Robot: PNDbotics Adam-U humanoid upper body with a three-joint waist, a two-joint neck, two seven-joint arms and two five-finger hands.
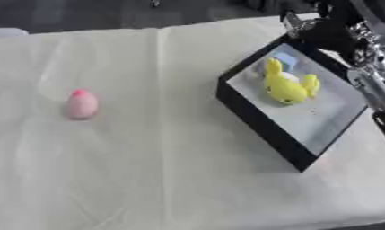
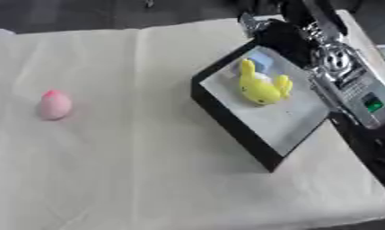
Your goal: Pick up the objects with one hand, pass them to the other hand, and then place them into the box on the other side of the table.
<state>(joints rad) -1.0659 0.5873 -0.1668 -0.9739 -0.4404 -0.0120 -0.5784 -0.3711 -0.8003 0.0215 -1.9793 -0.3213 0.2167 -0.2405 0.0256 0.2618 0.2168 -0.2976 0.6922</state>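
One pink object (image 1: 81,104) on open cloth (image 1: 172,170), well left of box (image 1: 262,126)

Our right arm (image 2: 344,85) runs down the right side of the frame from the upper right; its hand (image 2: 277,33) is dark, fingers unclear to us

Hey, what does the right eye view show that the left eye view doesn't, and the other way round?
Only the right eye view shows the long silver stretch of the right arm with a small green spot on it, over the box's right side. Only the left eye view shows more cloth left of the pink egg-shaped toy; its arm is cropped at the edge. Both show the black box on the right holding a yellow plush toy and something pale blue, with the pink toy alone on the table's left. Neither shows a hand clearly.
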